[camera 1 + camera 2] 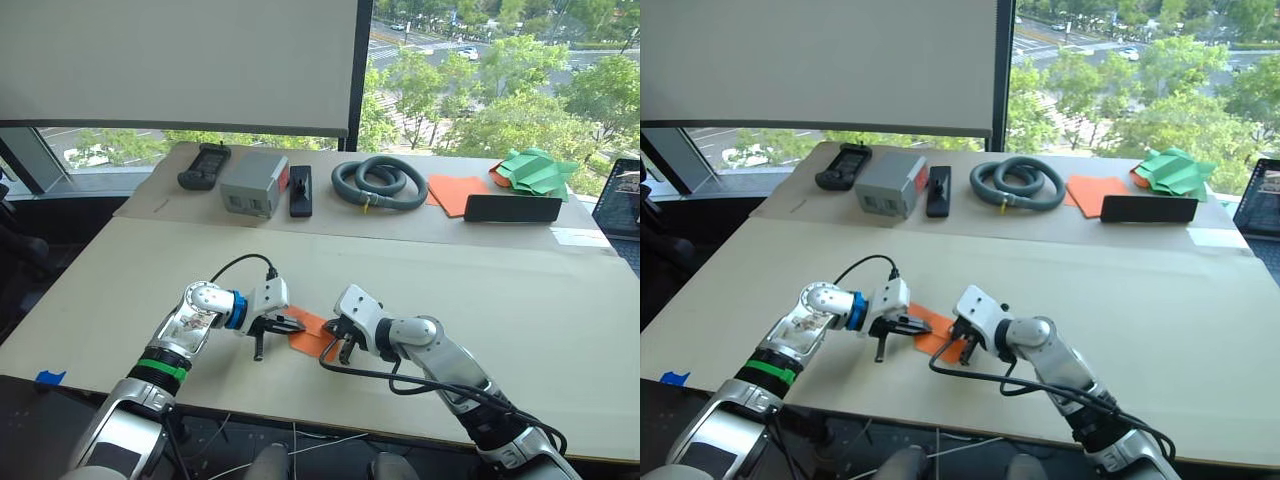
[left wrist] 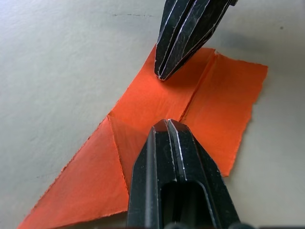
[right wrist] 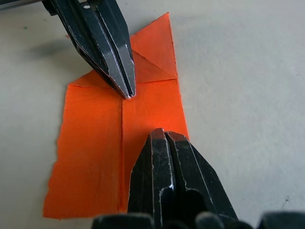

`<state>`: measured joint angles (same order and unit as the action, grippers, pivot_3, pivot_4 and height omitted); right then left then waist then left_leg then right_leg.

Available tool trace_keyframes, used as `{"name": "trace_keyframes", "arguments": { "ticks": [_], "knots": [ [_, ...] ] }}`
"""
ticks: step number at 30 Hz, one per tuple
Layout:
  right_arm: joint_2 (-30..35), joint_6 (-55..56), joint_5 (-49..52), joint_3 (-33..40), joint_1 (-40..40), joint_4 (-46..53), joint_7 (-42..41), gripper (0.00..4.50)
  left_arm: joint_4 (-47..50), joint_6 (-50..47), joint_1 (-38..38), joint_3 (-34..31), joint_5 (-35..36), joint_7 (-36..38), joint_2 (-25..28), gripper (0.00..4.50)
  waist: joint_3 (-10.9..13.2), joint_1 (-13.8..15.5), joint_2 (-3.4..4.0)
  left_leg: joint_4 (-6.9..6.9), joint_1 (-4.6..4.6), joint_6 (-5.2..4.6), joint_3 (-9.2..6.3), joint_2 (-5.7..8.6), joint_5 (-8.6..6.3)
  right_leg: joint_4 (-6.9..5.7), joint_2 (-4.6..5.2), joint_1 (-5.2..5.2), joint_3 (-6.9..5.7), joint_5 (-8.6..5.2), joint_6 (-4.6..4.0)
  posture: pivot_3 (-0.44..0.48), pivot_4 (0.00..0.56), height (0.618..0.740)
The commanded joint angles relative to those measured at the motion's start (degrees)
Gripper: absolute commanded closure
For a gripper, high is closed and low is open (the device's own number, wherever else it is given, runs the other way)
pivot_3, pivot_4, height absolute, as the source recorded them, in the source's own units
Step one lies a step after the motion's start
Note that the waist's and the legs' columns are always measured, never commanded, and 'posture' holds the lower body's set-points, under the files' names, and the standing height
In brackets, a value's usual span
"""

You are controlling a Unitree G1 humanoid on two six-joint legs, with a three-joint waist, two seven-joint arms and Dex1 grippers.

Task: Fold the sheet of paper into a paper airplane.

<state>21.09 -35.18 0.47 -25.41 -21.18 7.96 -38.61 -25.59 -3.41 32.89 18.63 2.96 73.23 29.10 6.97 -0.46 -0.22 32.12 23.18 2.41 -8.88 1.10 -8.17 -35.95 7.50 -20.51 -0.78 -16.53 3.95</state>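
Observation:
The orange sheet of paper lies flat on the near table between my two grippers. It has a centre crease, and one corner is folded in to a triangle. From the left, my left gripper is shut, its tip resting on the sheet by the centre crease. Facing it from the right, my right gripper is also shut, with its tip down on the paper. The two tips sit a short way apart along the crease, and nothing is held between either pair of fingers.
On the back table are a black remote, a grey box, a black device, a coiled grey hose, an orange paper stack, a black bar and green paper shapes. A laptop is at the right edge.

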Motion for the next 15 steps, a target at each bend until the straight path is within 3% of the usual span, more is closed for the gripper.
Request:
{"name": "trace_keyframes", "arguments": {
  "ticks": [1,15],
  "knots": [
    [0.79,-3.44,-1.40,-2.24,1.47,-1.40,-0.32,4.47,-5.18,1.29,-0.21,3.07,-4.54,-0.58,0.12,4.50,-0.02,0.00,0.00,0.00,-0.01,0.00,0.00,0.00,0.00,0.01,0.00,0.02,0.00,0.00,0.00,0.000,0.150,0.702],
    [0.05,-4.37,-1.23,-2.93,1.42,-0.52,-0.11,4.47,-9.79,3.37,-1.90,3.08,-5.74,0.67,4.17,4.50,-0.17,-0.76,0.05,-0.02,-0.17,0.02,-0.04,-0.03,-0.01,0.01,0.00,0.10,0.01,-0.01,-0.01,0.000,0.150,0.702]
  ]
}}
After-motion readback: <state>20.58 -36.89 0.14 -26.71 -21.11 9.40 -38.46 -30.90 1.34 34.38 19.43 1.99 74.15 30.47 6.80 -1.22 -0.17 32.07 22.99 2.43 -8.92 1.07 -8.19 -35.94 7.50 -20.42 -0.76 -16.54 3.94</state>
